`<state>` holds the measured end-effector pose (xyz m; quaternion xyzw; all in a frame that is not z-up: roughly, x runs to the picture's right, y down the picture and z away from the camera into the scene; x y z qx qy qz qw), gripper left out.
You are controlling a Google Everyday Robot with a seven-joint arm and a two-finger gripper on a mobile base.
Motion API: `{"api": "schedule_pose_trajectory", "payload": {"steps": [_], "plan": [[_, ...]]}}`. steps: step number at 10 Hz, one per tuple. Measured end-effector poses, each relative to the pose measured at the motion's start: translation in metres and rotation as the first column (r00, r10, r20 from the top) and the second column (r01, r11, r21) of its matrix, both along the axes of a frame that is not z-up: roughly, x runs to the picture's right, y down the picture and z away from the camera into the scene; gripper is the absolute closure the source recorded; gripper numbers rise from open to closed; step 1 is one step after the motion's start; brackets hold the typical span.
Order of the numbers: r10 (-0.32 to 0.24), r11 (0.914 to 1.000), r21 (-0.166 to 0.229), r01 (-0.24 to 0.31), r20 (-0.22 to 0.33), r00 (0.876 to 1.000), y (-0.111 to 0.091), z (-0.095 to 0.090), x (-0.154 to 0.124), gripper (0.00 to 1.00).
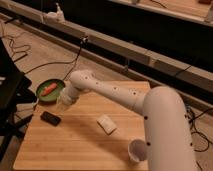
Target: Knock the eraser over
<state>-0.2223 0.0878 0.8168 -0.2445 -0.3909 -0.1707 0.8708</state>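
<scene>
The eraser [50, 118] is a small black block lying flat on the wooden table [75, 145], near its left edge. My gripper [63, 103] hangs at the end of the white arm [115, 92], just behind and to the right of the eraser and apart from it. It is close to the front rim of the green plate [44, 96].
The green plate holds an orange-red item [49, 88] at the table's back left corner. A flat white block [106, 124] lies mid-table. A white cup [137, 150] stands at the front right. Cables run over the floor at left.
</scene>
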Motion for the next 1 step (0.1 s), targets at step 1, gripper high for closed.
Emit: {"api": "schedule_pose_trajectory", "payload": {"steps": [1], "plan": [[0.041, 0.9984, 0.043, -0.038, -0.070, 0.997, -0.0188, 0.0003, 0.0310, 0.80]]}}
